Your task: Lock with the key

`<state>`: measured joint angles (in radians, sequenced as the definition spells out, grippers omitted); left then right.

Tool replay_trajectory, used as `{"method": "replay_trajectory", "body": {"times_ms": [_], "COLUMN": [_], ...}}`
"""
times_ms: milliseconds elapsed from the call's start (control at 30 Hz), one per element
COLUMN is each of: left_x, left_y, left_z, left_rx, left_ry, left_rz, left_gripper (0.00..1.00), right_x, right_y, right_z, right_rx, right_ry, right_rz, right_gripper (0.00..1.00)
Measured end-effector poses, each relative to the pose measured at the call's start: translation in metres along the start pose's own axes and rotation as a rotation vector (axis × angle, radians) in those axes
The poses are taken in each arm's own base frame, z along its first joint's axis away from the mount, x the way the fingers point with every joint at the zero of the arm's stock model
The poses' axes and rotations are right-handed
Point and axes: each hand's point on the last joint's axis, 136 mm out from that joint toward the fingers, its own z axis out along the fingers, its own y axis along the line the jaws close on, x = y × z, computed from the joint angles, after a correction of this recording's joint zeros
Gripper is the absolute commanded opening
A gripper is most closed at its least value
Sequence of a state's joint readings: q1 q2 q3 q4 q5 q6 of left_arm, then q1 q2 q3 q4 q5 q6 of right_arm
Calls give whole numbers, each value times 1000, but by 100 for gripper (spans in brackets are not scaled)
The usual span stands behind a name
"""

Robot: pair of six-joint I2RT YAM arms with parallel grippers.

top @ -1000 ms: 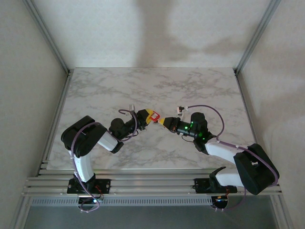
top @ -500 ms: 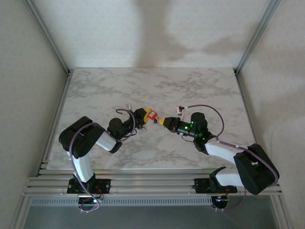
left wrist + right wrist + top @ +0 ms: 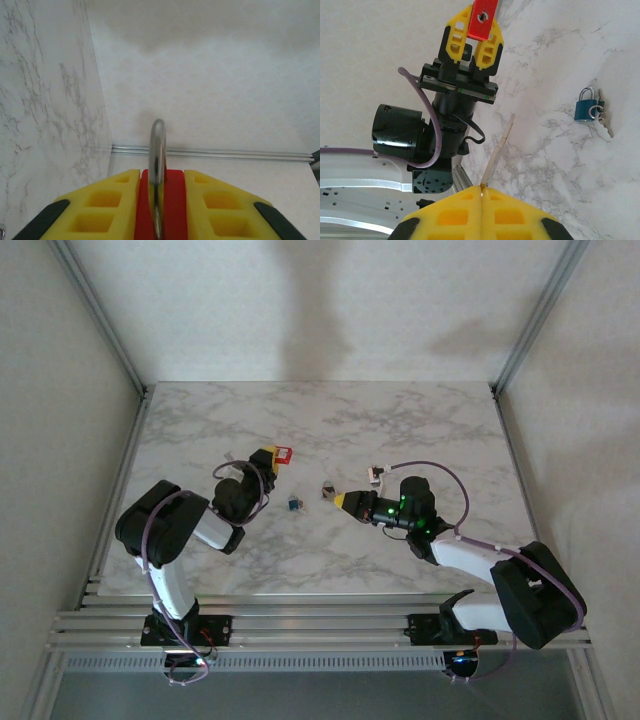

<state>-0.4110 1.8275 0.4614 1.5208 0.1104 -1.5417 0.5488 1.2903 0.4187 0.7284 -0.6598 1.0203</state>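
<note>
My left gripper (image 3: 275, 454) is shut on a red padlock (image 3: 285, 453), held above the table's left-middle. In the left wrist view the red body (image 3: 175, 200) sits clamped between the yellow fingers (image 3: 110, 200), its silver shackle (image 3: 157, 145) pointing up. My right gripper (image 3: 340, 498) is shut on the key (image 3: 327, 490), whose thin blade (image 3: 499, 147) sticks out from the closed yellow fingertips. The key's tip points towards the padlock (image 3: 487, 10), whose keyhole end faces the right wrist camera. A clear gap separates key and padlock.
A small blue padlock (image 3: 293, 504) with its own keys (image 3: 601, 117) lies on the marble table (image 3: 420, 420) between the two grippers. Aluminium rails (image 3: 320, 625) run along the near edge. Metal posts (image 3: 100, 315) stand at the back corners.
The left gripper has pulled back to the left and away with the red padlock, off the key. The right gripper has stayed in place. The blue padlock on the table now shows.
</note>
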Motion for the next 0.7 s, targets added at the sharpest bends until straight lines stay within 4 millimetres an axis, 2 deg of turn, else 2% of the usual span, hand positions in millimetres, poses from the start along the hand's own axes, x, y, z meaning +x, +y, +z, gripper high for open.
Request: {"method": "replay_trajectory", "body": {"times_ms": [400, 533, 700], "left_x": [-1, 1, 13], "left_y": [4, 12, 18], "left_z": [-1, -4, -7], "left_rx": [-23, -65, -132], "left_ry": [-7, 0, 41], "left_rz": [28, 68, 154], "left_gripper": [0, 0, 0], "right_x": [0, 1, -1], "right_y": [-4, -19, -40], "right_z": [-6, -8, -10], "right_rx": [46, 134, 248], "right_ry": [-20, -19, -31], "right_rz": [-18, -8, 27], "right_gripper": [0, 0, 0]}}
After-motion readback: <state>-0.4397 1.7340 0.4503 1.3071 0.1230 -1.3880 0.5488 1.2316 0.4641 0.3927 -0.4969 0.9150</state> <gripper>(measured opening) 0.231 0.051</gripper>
